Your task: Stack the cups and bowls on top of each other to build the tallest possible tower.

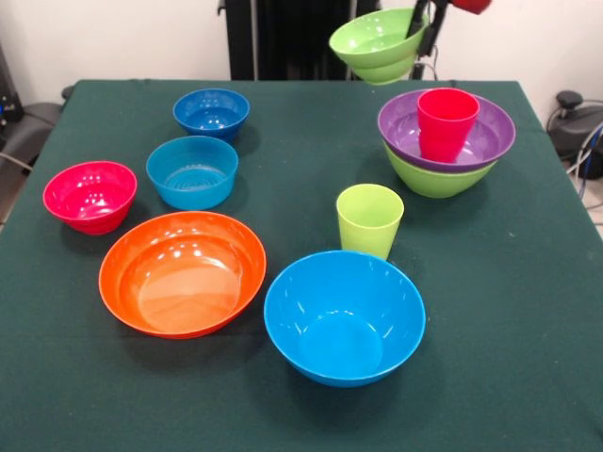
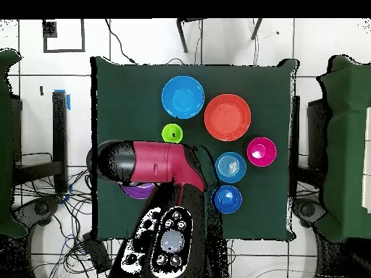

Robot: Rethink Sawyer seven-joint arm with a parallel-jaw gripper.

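While the gripper (image 1: 421,28) holds a small green bowl (image 1: 379,45) aloft at 11 o'clock of the three-piece tower (image 1: 447,141), six pieces await stacking.

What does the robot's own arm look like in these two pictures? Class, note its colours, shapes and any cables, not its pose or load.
From overhead, the arm is a thick, rounded, glossy red shell with a black end cap. Beside it is a black part with grey round discs. In the front view only a red rounded piece and thin black parts of the hand show. No cables on the arm can be made out.
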